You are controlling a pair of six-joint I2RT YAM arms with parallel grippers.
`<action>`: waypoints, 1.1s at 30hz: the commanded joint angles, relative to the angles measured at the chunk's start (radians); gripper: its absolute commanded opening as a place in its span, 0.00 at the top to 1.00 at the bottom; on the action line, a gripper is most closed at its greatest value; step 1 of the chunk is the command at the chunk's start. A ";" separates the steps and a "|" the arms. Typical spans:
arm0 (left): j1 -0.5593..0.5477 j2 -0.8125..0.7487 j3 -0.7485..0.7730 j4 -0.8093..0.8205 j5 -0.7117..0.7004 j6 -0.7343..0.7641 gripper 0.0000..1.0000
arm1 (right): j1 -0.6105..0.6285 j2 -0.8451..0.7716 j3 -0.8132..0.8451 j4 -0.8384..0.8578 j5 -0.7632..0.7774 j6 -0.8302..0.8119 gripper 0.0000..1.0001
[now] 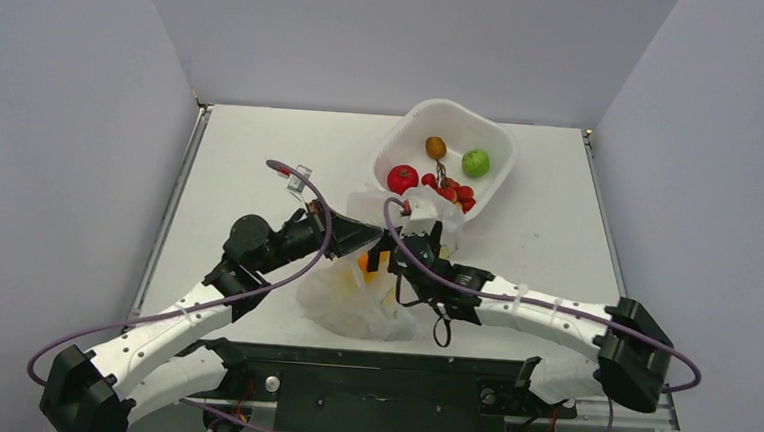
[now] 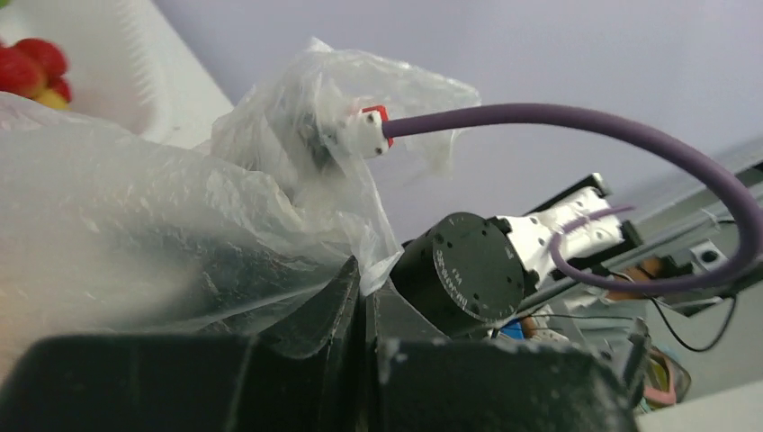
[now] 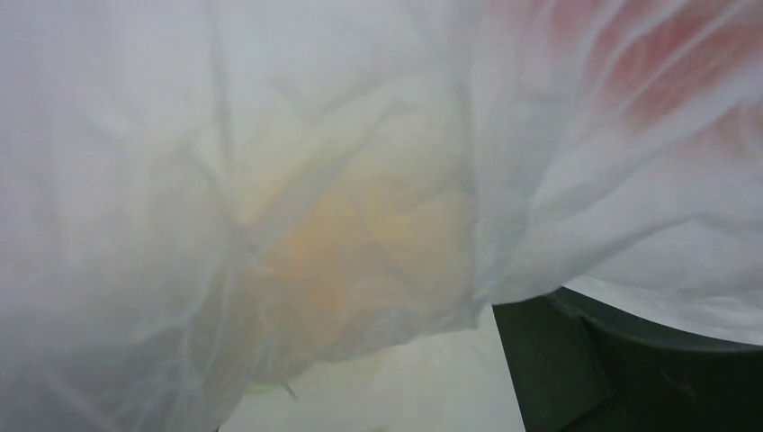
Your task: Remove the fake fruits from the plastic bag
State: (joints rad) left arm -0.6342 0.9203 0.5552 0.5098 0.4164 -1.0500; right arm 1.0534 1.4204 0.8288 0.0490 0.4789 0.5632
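As I read it from above, bag [image 1: 353,299]: held up by the left gripper, just in front of the tub [image 1: 395,137].
Left gripper [image 2: 363,299]: fingers together, pinching bag film.
Right gripper [image 1: 403,245]: at the bag's top; its jaws are open, plastic covers its camera.
Orange fruit [image 1: 368,263]: inside the bag.
Red round fruit [image 1: 401,178], grapes [image 1: 452,191]: in the tub, beside a green apple [image 1: 475,163] and a brown fruit [image 1: 435,147].

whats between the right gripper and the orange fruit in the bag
Film of the plastic bag: in the right wrist view the orange fruit shows only as a blur behind it.
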 commanded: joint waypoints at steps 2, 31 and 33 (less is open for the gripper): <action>-0.035 -0.022 0.064 0.005 -0.002 0.007 1.00 | 0.000 -0.217 0.021 -0.222 0.008 -0.029 0.03; 0.153 -0.038 -0.195 -0.070 0.000 0.090 1.00 | 0.062 0.010 -0.018 -0.469 0.138 0.294 0.05; 0.153 -0.035 -0.196 -0.070 -0.002 0.093 1.00 | 0.067 0.008 -0.037 -0.491 0.138 0.322 0.06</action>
State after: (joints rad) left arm -0.4850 0.8822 0.3241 0.4118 0.4179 -0.9825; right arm 1.1137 1.4719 0.8204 -0.3687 0.5709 0.7940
